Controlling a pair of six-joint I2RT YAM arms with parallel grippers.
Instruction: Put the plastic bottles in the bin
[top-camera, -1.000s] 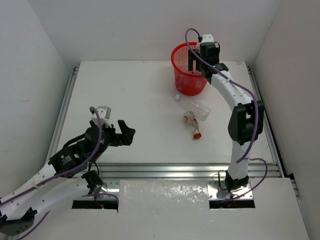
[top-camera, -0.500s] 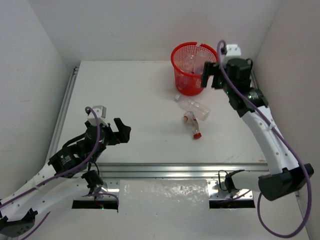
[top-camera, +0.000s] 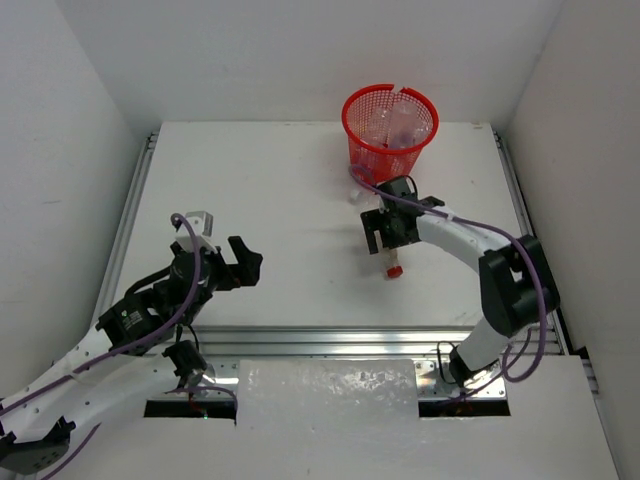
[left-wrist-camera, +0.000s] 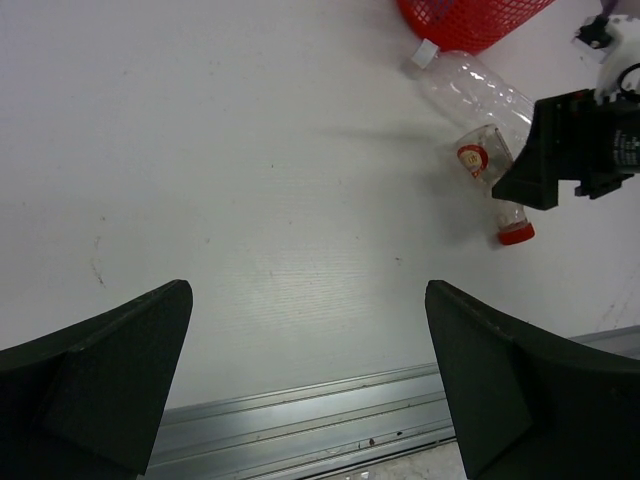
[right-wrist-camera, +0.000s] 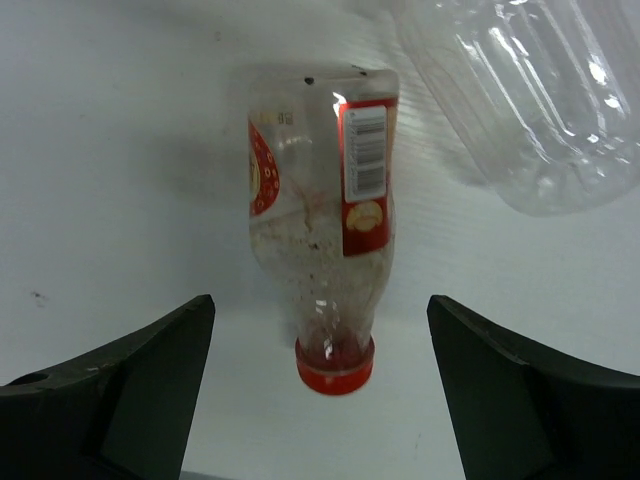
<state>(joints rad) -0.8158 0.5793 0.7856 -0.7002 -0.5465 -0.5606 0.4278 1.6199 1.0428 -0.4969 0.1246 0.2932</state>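
Note:
A clear bottle with a red cap and red label (right-wrist-camera: 320, 230) lies on the white table, cap toward the near edge (top-camera: 394, 268). My right gripper (right-wrist-camera: 320, 305) hangs low over it, open, one finger on each side of the neck and neither touching (top-camera: 385, 232). A clear white-capped bottle (right-wrist-camera: 530, 100) lies right behind it (left-wrist-camera: 470, 85), by the base of the red mesh bin (top-camera: 390, 125). More clear bottles (top-camera: 395, 118) show inside the bin. My left gripper (top-camera: 248, 266) hovers open over bare table at the left (left-wrist-camera: 308, 290).
An aluminium rail (top-camera: 350, 340) runs along the table's near edge and shows below my left fingers (left-wrist-camera: 300, 420). White walls close in the table at the left, back and right. The bin stands at the back, right of centre.
My right arm has swung from above the bin down and forward to the red-capped bottle on the table. The left arm has barely shifted.

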